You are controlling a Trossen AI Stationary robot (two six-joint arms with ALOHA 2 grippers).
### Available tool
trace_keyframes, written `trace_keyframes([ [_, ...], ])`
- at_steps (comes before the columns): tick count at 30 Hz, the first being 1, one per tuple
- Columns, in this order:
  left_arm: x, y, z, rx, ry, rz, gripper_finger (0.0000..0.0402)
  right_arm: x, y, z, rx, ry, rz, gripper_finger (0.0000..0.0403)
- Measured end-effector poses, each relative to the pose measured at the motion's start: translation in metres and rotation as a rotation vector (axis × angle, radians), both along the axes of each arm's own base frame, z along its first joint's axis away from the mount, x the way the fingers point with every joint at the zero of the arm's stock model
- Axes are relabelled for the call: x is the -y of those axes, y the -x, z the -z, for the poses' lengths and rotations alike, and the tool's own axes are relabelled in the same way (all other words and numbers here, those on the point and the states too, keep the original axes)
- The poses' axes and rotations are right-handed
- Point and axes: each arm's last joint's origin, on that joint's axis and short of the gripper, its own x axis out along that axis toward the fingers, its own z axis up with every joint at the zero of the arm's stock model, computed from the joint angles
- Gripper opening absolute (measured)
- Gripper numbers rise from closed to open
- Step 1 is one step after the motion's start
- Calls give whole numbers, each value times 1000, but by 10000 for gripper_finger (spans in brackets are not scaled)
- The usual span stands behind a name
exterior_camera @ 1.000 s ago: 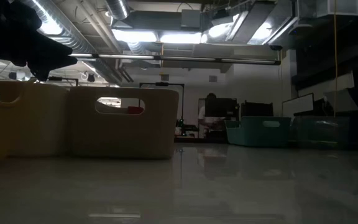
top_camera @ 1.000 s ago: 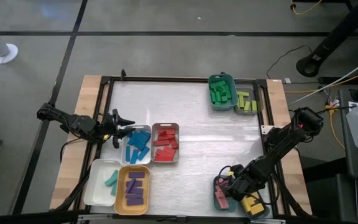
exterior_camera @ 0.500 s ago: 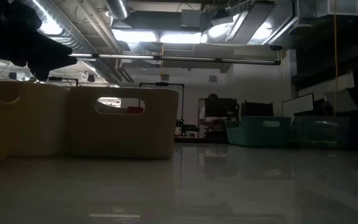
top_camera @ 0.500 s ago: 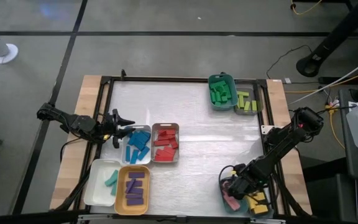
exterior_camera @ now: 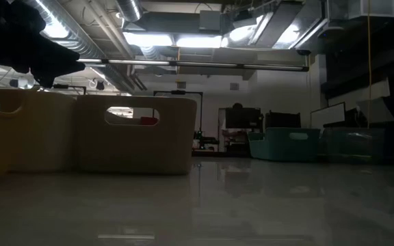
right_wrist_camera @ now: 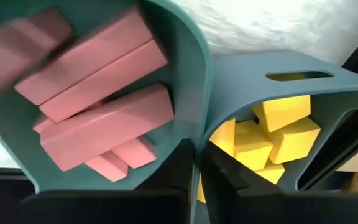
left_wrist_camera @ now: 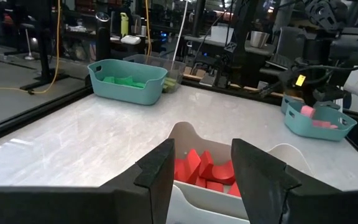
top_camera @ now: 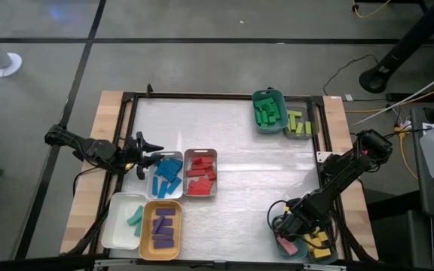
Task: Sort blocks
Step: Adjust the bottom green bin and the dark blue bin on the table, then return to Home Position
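The blocks are already grouped by colour in trays around the table. Pink blocks lie in a teal tray at the near right corner, with yellow blocks in the tray touching it; their long axes run roughly parallel, slanted across the tray floor. The right gripper sits directly over the seam between these two trays, its jaws closed tight with the touching tray rims between them, and the fingers straddle the shared wall in the right wrist view. The pink blocks lie to one side of the jaws, the yellow to the other, so this arm is far nearer to both groups. Across the table, blue blocks and red blocks fill two adjacent trays, purple blocks and teal blocks sit in front of them, and green blocks and lime blocks occupy the far trays. The left gripper waits just beside the blue tray, jaws parted and empty. No loose block is visible on the table surface; sorting appears nearly complete.
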Motion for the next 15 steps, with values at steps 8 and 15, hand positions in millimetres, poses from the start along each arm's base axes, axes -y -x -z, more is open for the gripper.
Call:
trace_keyframes([
  [8, 0, 0, 0, 1, 2, 0, 148, -1, -2, 0, 22, -24, -22, 47],
  [15, 0, 0, 0, 2, 4, 0, 148, -2, -1, -1, -10, -60, -29, 113],
])
